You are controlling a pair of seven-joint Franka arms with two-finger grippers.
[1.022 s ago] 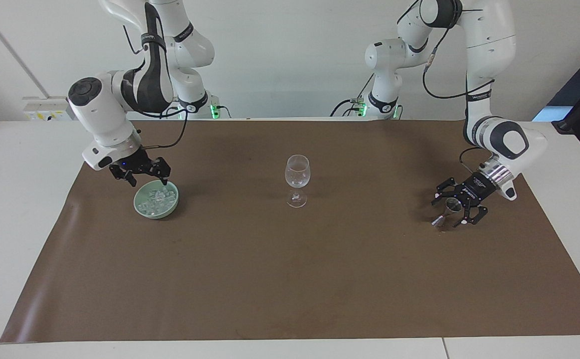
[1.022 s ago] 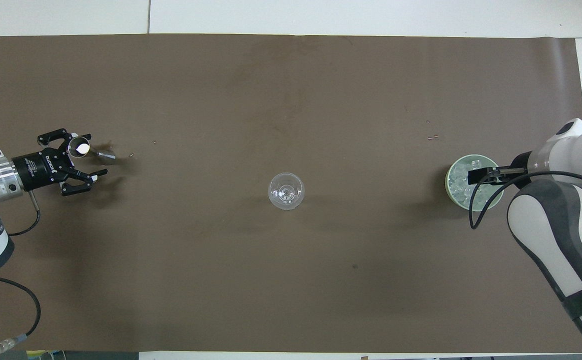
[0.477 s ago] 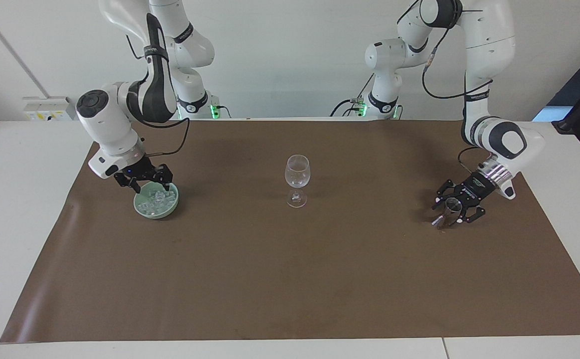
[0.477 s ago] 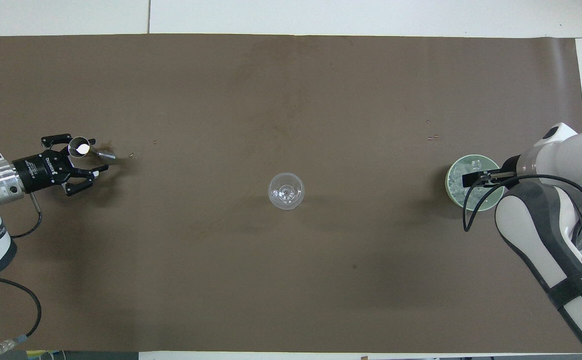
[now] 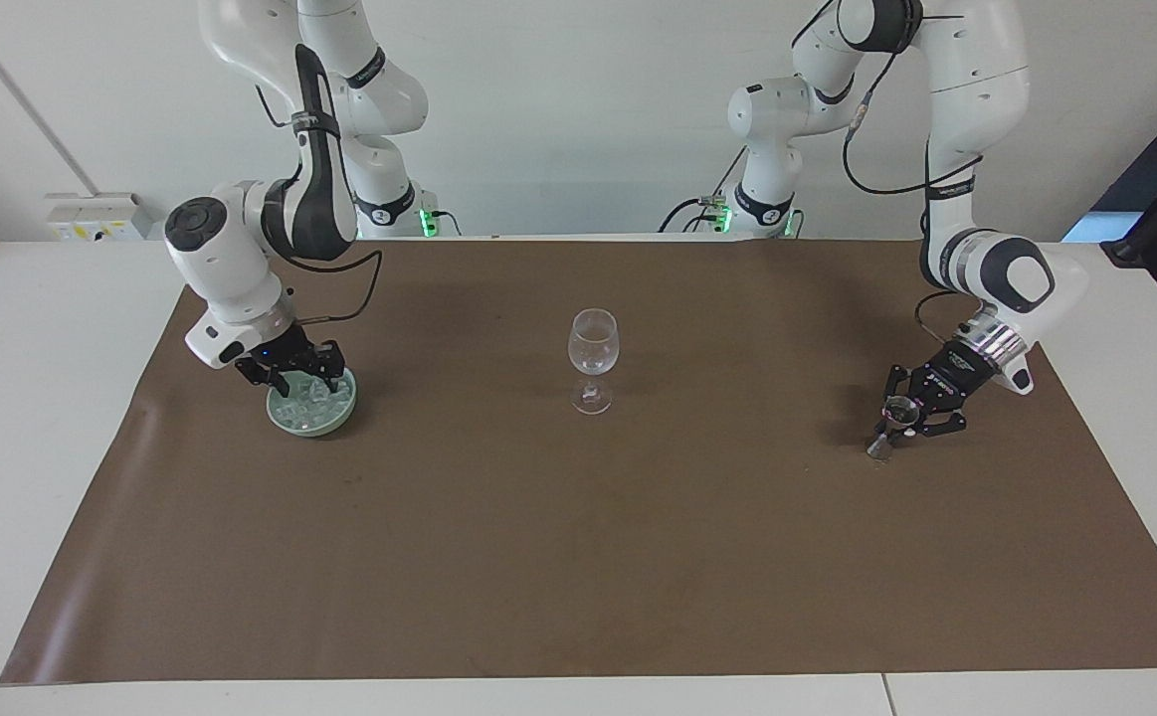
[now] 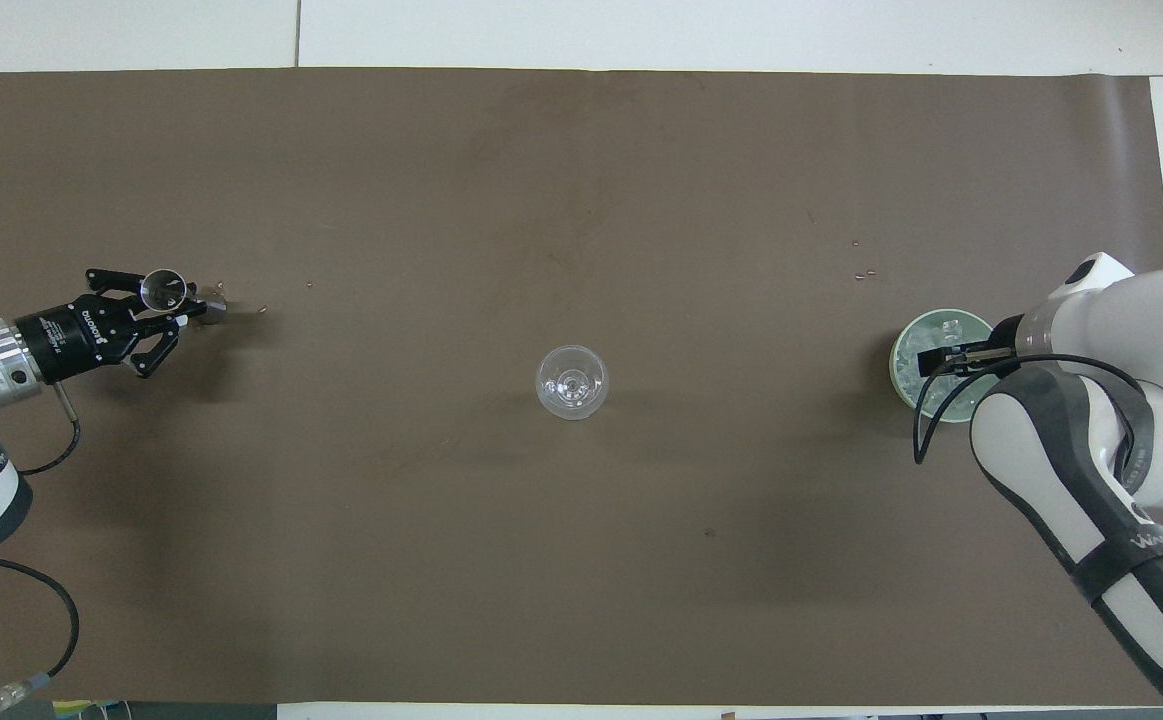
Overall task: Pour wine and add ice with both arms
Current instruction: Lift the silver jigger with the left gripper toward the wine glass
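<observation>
Two arms: both are shown at work over a brown mat (image 5: 578, 557), one at each end of the table, and neither is waiting.
Left gripper (image 5: 902, 418): low over the mat at the left arm's end, closed around a small metal measuring cup (image 5: 898, 406).
Measuring cup: an hourglass shape whose foot is at the mat. Its long axis is judged roughly upright. It is gripped from the side, at its narrow waist.
Right gripper (image 5: 304, 383): lowered into a pale green bowl (image 5: 309, 428) at the right arm's end. Nothing is gripped.
Ice (image 5: 313, 400): small clear cubes are heaped in the bowl, directly beneath and around the right gripper.
Wine glass (image 5: 593, 348): upright at the middle of the mat, between bowl and measuring cup and well apart from both. It appears empty.
Deciding relation: the glass is placed toward the right arm's end from the left gripper, and toward the left arm's end from the right gripper. Neither arm is clearly nearer to it.
Step in hand: the cup is judged to be secured for pouring, while a cube is judged to be sought in the bowl.
Coming move: the cup would need to be lifted, carried level to above the glass, then tipped about its grip.
Risk: the glass is narrow-mouthed and stemmed, so it could be toppled by a low approach. The two grippers could also be crowded above it.
</observation>
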